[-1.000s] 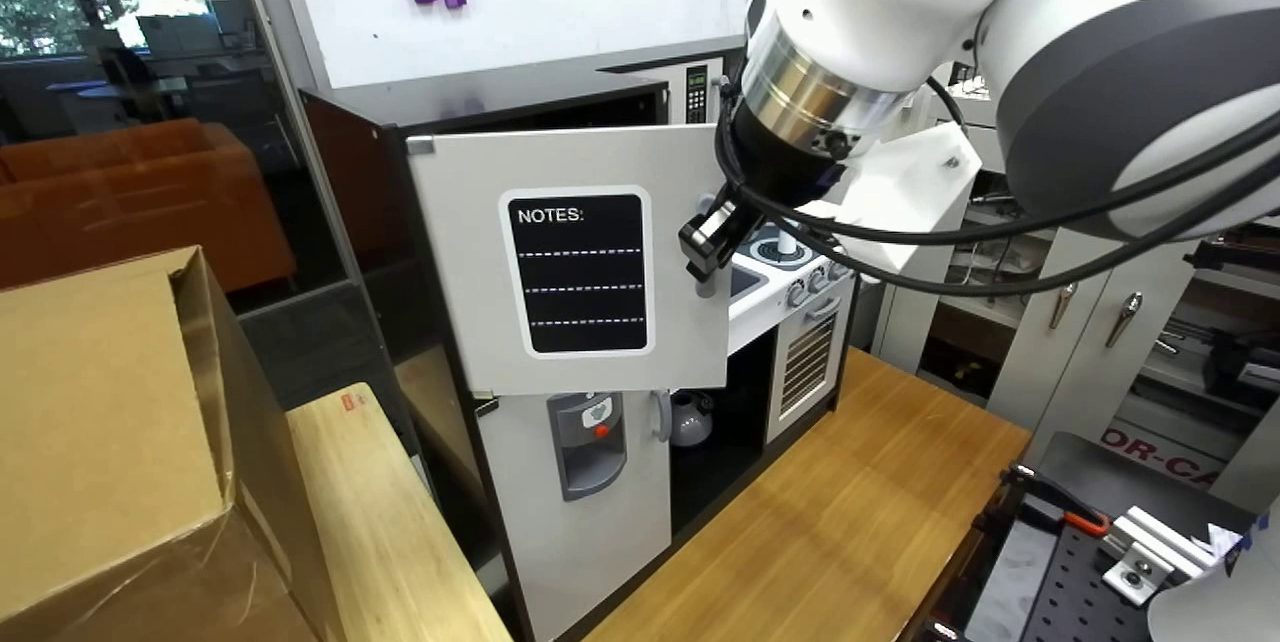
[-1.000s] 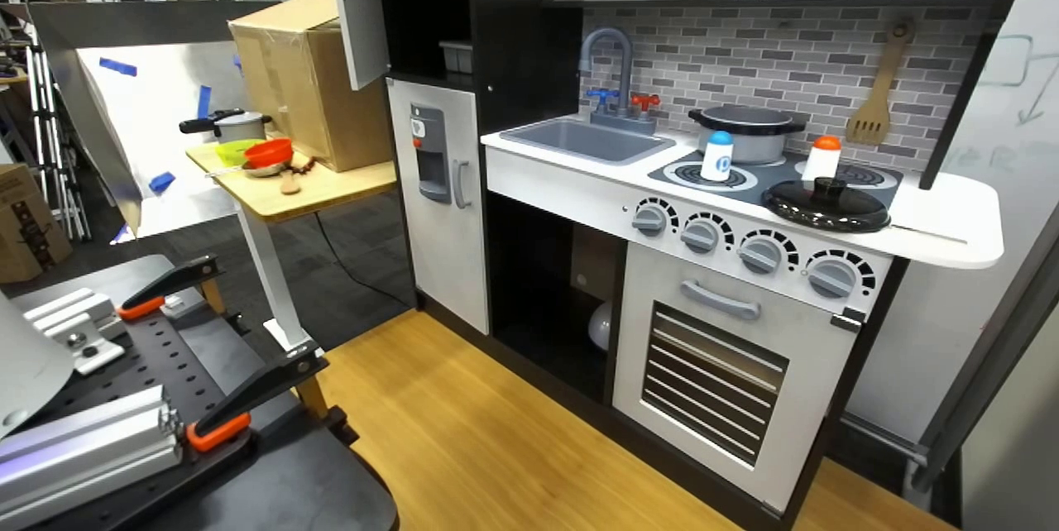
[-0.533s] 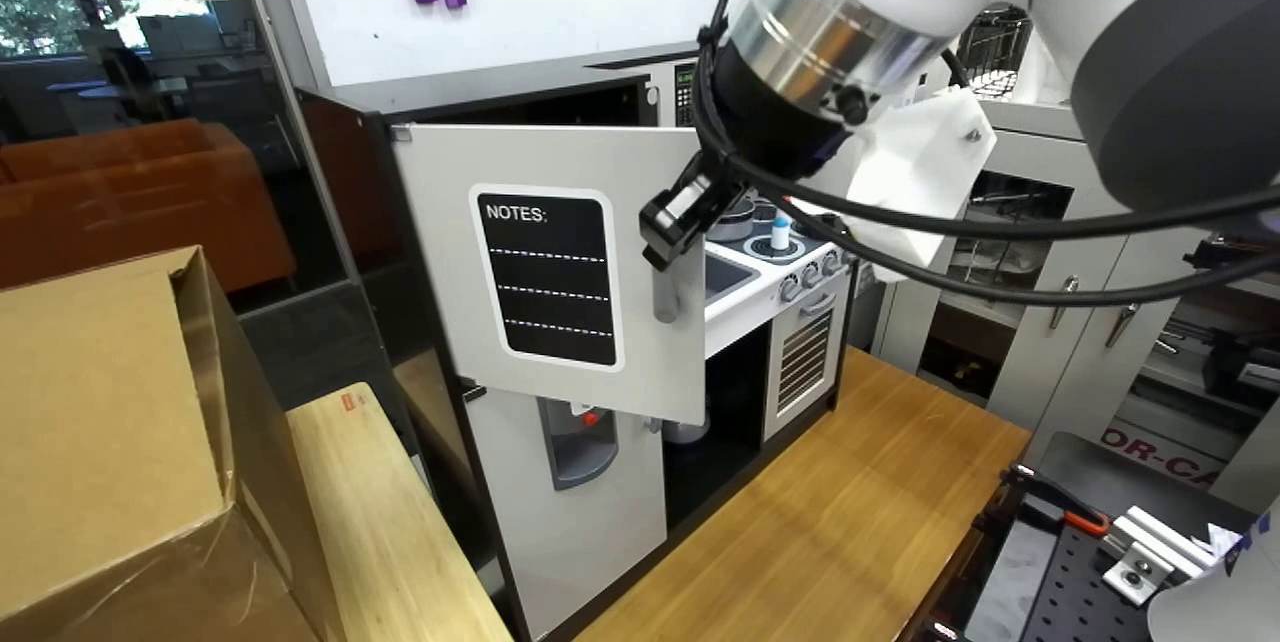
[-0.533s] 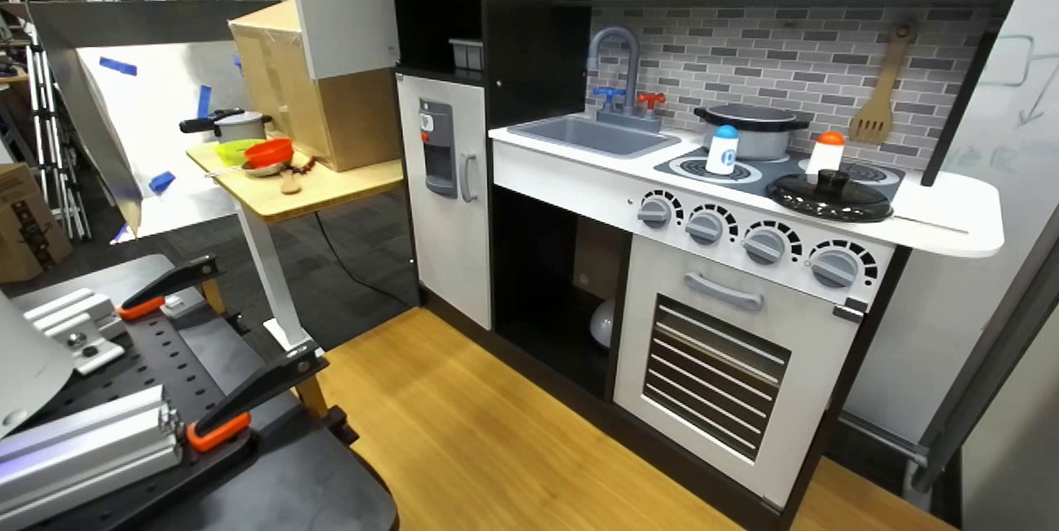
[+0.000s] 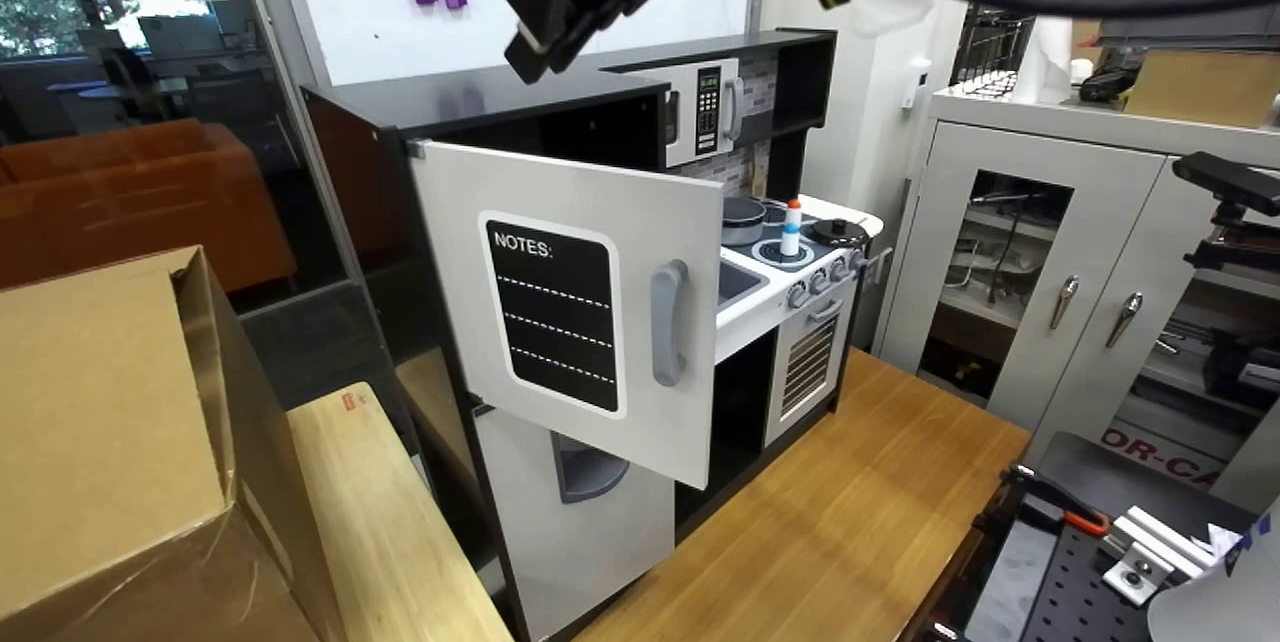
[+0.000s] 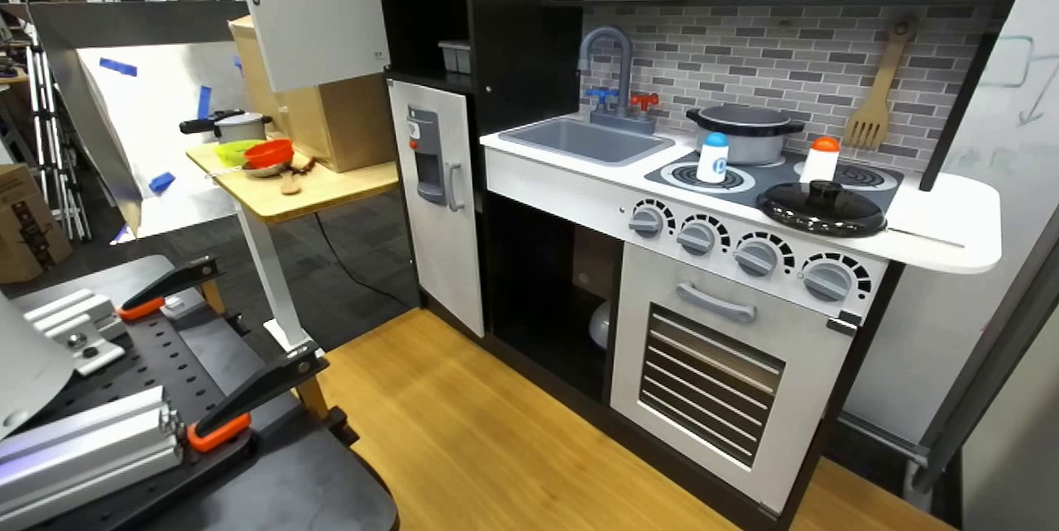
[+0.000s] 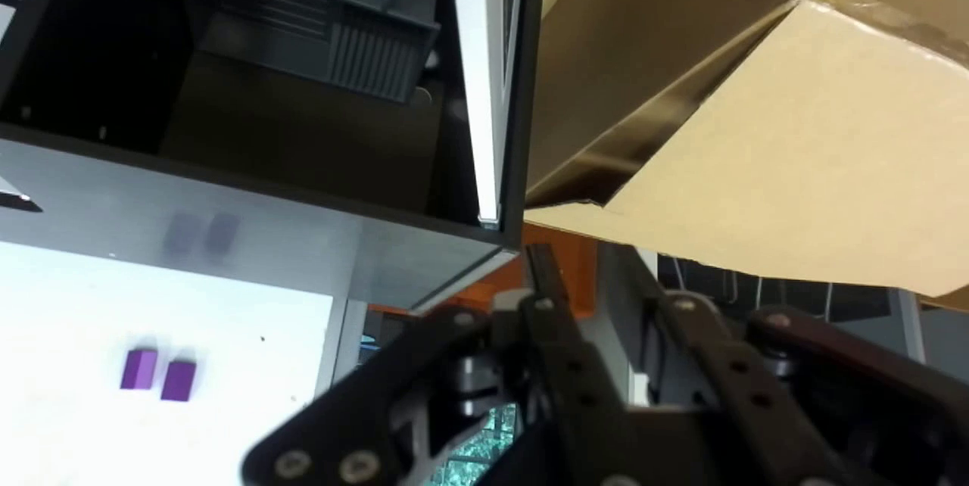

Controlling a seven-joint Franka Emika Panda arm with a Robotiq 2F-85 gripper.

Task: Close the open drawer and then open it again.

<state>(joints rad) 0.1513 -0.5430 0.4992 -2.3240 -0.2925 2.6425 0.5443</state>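
The door, a white door panel [image 5: 560, 317] with a black NOTES board, stands swung open, and its grey bar handle [image 5: 668, 322] is fully uncovered. Its inner face [image 6: 318, 14] shows in an exterior view; from the wrist, only the thin white edge [image 7: 478, 77] is seen. High above the door, apart from it, my gripper [image 5: 540, 32] appears in an exterior view. In the wrist view the gripper [image 7: 581, 253] has its fingers somewhat apart, with nothing held between them. Inside the dark compartment sits a grey basket [image 7: 318, 24].
A large cardboard box [image 5: 110, 402] stands left of the unit, also at the upper right in the wrist view. Below the open door is the dispenser door [image 6: 430, 208]. The black unit top [image 5: 480, 97] runs behind my gripper. A pot [image 6: 745, 134] sits on the stove.
The door has swung further open. My gripper, which overlapped the top of the handle, has moved up and left, away from the door.
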